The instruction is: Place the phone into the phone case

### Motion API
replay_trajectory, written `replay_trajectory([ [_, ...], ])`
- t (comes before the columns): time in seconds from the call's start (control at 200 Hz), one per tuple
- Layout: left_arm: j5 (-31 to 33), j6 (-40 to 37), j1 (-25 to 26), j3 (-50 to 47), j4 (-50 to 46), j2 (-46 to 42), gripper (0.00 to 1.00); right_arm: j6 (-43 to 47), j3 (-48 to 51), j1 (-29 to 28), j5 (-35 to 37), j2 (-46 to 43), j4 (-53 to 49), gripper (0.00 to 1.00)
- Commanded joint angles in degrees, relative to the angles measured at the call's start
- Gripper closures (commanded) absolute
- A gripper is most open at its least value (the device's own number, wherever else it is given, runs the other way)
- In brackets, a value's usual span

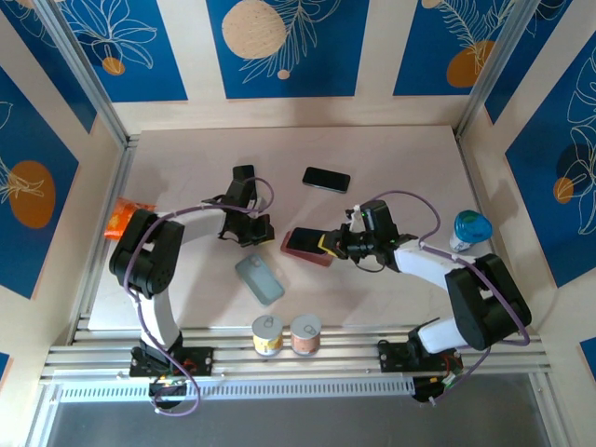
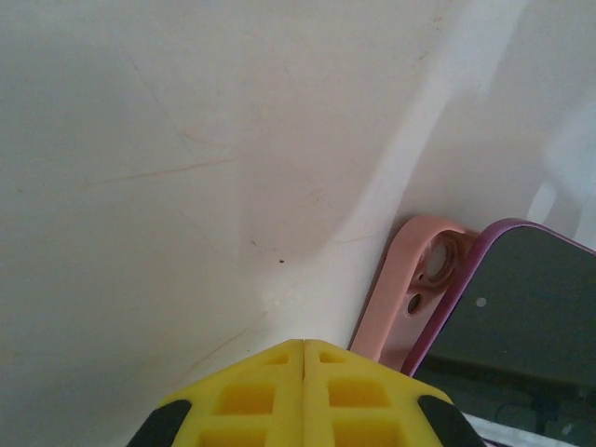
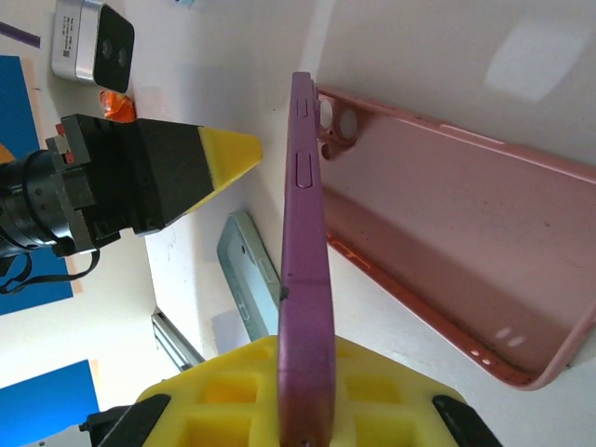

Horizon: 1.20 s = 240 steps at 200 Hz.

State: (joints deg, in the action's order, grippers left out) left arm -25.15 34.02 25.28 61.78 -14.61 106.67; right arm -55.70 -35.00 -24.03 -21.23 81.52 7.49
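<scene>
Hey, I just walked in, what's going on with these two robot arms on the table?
The right gripper is shut on a purple-edged phone with a dark screen. It holds the phone tilted over an open pink phone case that lies on the white table. The phone is not seated in the case yet. The left gripper is shut and empty, with its yellow tips beside the camera-hole end of the case. It may be there to steady the case.
</scene>
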Motion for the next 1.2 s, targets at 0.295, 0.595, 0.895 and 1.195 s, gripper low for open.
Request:
replay_trajectory([
  [0.295,1.2,-1.4,1.6,2.3,-1.9,2.0,1.00,-0.5,-4.2,-1.1,-4.6,4.7,-0.2,1.00],
  [0.595,1.7,-2.2,2.7,2.2,-3.1,2.6,1.00,-1.0,-4.8,-1.1,-4.3,7.6,-1.7,1.00],
  [0.895,1.4,-1.7,3.2,-0.3,-2.4,1.9,1.00,-1.5,-4.5,-1.0,-2.2,8.0,-2.7,1.00],
  [1.195,1.2,-0.1,4.8,-2.7,-0.8,1.3,1.00,-2.2,-4.0,-1.2,-1.7,10.4,-0.7,1.00],
])
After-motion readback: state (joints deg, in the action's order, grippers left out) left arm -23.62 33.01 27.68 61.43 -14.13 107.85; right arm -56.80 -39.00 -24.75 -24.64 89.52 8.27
